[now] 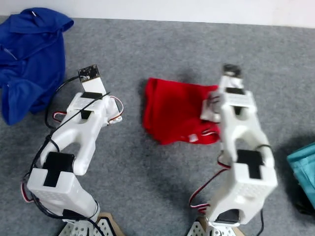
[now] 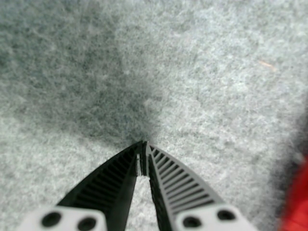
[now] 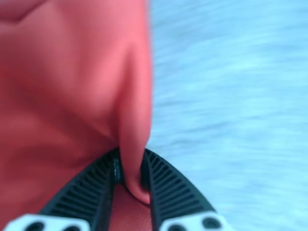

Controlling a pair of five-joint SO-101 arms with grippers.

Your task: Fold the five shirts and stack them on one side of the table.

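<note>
Right gripper (image 3: pixel 131 168) pinches what seems an edge of the red shirt (image 3: pixel 62 96); left gripper (image 2: pixel 144 159), pressed together, hangs over table (image 2: pixel 202 72).

1. The left arm (image 1: pixel 78 132) rises from the lower left of the high view, elbow bent, wrist toward the upper left.
2. Left claw (image 2: pixel 144 147) — tips pressed together, nothing between them.
3. The right arm (image 1: pixel 241 132) stretches from the lower right up to right of centre.
4. Right claw (image 3: pixel 131 156) — clamped on a fold of the red shirt (image 3: pixel 72 86).
</note>
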